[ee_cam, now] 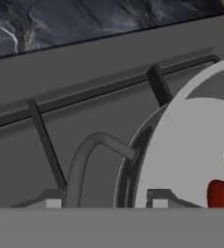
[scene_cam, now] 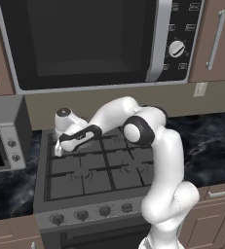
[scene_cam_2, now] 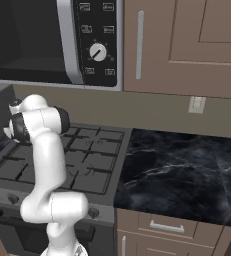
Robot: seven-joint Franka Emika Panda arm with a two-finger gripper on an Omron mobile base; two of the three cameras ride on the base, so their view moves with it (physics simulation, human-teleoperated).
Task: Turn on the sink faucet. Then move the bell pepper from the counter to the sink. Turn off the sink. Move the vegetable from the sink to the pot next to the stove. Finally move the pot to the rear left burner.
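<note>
Gripper (scene_cam: 60, 150) hangs low over the rear left corner of the stove (scene_cam: 94, 170), its hand bent down from the white arm that reaches across the black grates. From where I stand its fingers are lost against the dark grate, and I cannot tell whether they are parted or pinched on anything.

Going left to right in the hand view: black veined counter (ee_cam: 60, 19) runs along the top, then the grey stove surface with its thin grate bars, then a curved grey loop handle (ee_cam: 84, 160) sticking out from the side of a silver pot (ee_cam: 181, 145). The pot sits on the grate right under the hand, and the red bell pepper (ee_cam: 222, 191) lies inside it, toward the right edge of that view.

So the pot seems already to be on the rear left burner with the vegetable in it, and the task looks close to finished. The handle lies just ahead of the fingertips, its arch sticking out sideways from the pot's outer wall, with the pot body beyond it to the right. Backing straight away from the handle should clear it without nudging the pot.
</note>
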